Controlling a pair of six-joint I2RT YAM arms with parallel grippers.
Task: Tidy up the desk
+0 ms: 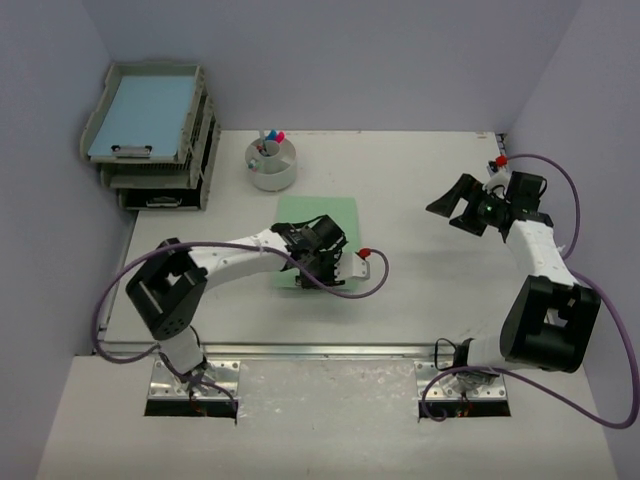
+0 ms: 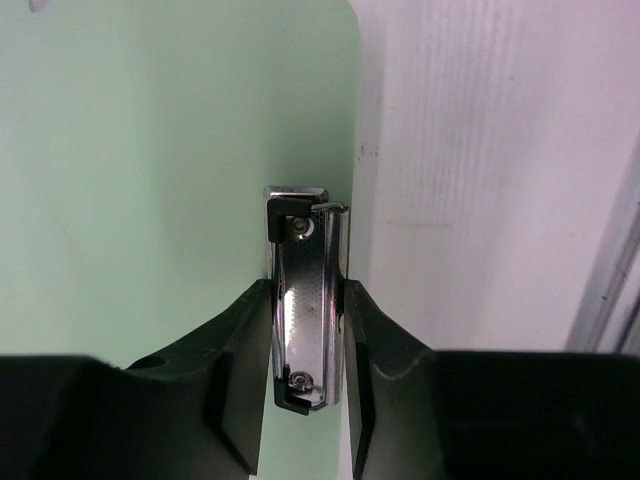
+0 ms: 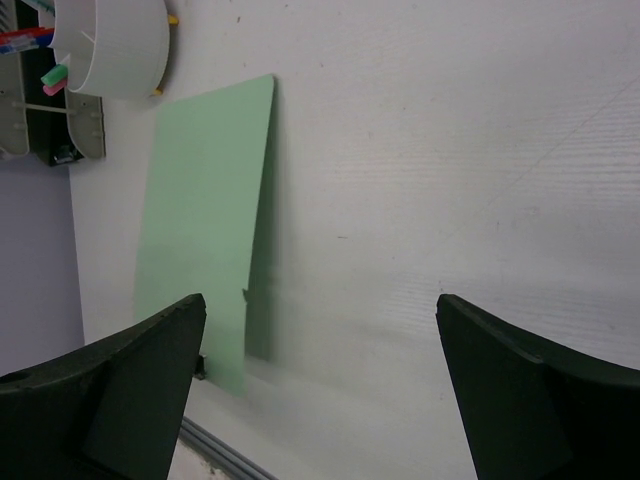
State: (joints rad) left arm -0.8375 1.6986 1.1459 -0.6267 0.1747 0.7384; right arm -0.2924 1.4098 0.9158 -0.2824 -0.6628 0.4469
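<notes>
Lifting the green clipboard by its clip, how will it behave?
Probably stiff: the green clipboard shows straight edges in the right wrist view. Likely light, being thin. Held only by its shiny metal clip at one edge in the left gripper, it may swing or slip.

Top view: the left arm [image 1: 240, 250] hides the clip [image 2: 305, 300] of the clipboard [image 1: 322, 210]. Right wrist view: the top edge cuts off the cup [image 3: 115, 50].

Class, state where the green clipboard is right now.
Top view: the green clipboard is tilted left of centre, its clip end raised off the desk, in front of the white pen holder, the left tool shut on its metal clip.
</notes>
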